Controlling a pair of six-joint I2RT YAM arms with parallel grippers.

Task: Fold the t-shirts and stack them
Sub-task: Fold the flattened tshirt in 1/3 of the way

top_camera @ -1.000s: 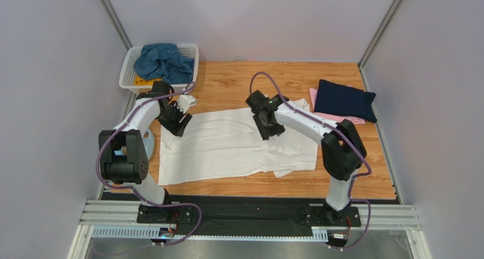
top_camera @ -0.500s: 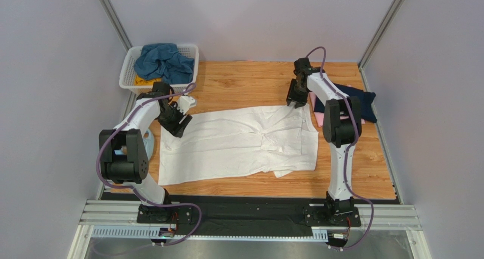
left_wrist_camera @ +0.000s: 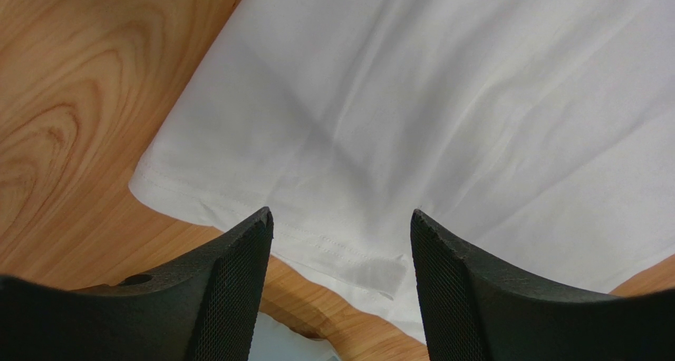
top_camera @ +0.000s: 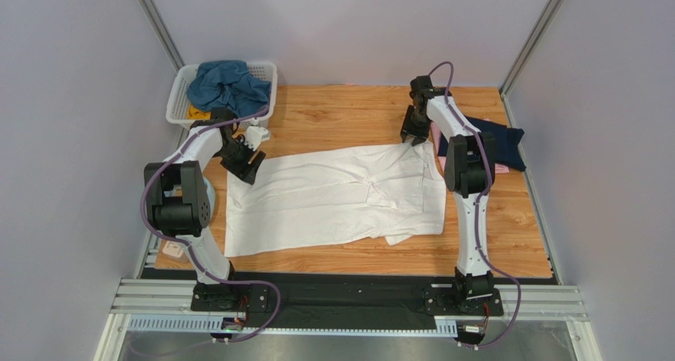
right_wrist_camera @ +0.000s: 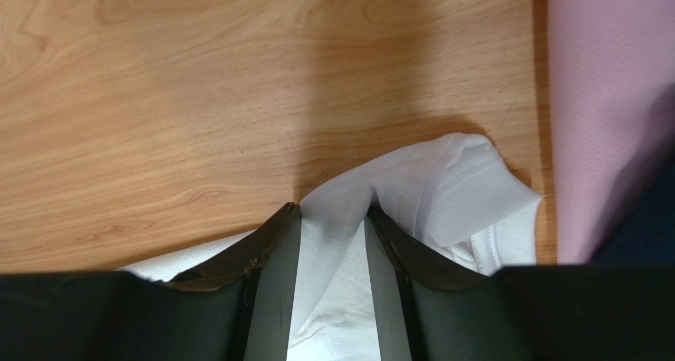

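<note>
Wooden desk (top_camera: 333,112), pale walls, and the white t-shirt (top_camera: 325,199) lies spread flat in the middle. The right gripper (right_wrist_camera: 331,211) is part open on a fold at its far right corner, probably to tug it straight. The left gripper (left_wrist_camera: 341,216) hangs released over its far left hem corner, jaws straddling the edge, ready to bite. Just right of it, the navy t-shirt (top_camera: 503,144) sits folded, the stack to join.
</note>
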